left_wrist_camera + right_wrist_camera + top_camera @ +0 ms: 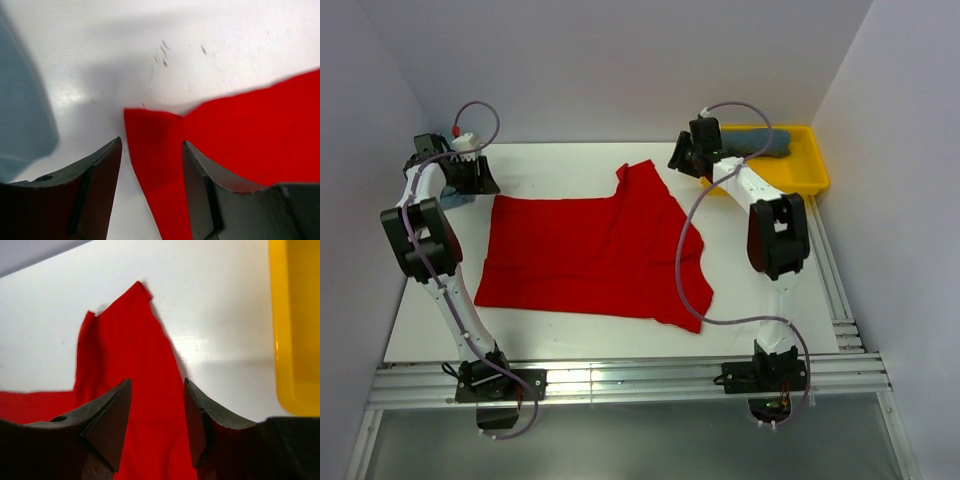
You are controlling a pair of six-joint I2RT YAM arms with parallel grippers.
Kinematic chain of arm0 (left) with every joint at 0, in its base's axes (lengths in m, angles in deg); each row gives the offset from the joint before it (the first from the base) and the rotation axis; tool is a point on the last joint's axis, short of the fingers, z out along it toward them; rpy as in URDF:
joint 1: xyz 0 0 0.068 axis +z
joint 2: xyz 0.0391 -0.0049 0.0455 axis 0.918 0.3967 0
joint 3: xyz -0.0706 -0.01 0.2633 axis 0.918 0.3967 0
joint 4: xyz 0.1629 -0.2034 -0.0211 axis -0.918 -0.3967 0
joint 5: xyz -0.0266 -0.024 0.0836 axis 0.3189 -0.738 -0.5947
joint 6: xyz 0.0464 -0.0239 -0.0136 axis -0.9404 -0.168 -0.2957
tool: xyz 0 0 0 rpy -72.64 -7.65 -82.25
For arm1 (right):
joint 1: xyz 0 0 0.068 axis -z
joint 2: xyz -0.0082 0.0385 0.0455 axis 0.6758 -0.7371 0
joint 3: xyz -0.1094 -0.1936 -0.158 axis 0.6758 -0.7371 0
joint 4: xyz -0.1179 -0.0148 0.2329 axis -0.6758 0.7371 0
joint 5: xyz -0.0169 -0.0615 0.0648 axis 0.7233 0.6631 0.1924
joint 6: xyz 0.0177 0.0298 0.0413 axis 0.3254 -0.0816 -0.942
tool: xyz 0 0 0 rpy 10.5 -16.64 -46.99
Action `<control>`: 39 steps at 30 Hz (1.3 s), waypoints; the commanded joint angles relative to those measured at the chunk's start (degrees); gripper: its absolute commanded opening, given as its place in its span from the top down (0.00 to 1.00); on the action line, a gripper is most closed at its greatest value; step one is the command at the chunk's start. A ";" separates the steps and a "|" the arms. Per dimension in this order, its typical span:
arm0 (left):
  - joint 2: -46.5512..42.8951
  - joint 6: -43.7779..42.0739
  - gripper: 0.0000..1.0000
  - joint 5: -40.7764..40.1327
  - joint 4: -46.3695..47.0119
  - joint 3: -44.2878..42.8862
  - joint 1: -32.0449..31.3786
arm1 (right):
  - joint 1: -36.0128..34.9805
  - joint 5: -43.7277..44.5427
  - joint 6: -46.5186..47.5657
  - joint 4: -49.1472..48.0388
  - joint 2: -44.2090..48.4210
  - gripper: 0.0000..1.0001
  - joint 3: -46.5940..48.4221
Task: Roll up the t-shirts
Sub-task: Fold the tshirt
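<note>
White flat surface [570, 160] inside pale-walled enclosure. Bright red cotton t-shirt [590, 250] spread flat at centre, one sleeve toward far side. Yellow plastic tray [812, 170] at far right corner holds slate blue-grey folded shirt [760, 143]. Pale teal shirt [20, 110] bunched at far left. Left gripper [151, 144] jaws apart, above red shirt's far-left corner, gripping nothing. Right gripper [157, 382] jaws apart, above far sleeve, just beside tray, gripping nothing.
</note>
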 commanded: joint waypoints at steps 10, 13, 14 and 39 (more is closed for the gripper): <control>7.93 1.01 0.40 1.44 -2.48 -9.75 -2.24 | 1.67 -3.36 3.09 7.52 -11.82 0.47 13.56; 7.67 2.06 0.40 -2.95 -0.73 -8.43 -2.94 | 1.67 -3.71 3.08 6.82 -11.47 0.47 11.54; 7.58 2.06 0.40 -3.65 -0.64 -8.08 -3.03 | 1.67 -3.62 3.17 6.99 -11.56 0.48 11.10; 9.86 3.82 0.37 -10.87 -5.12 -12.12 -5.32 | 1.58 -8.45 4.93 9.98 -17.01 0.47 15.58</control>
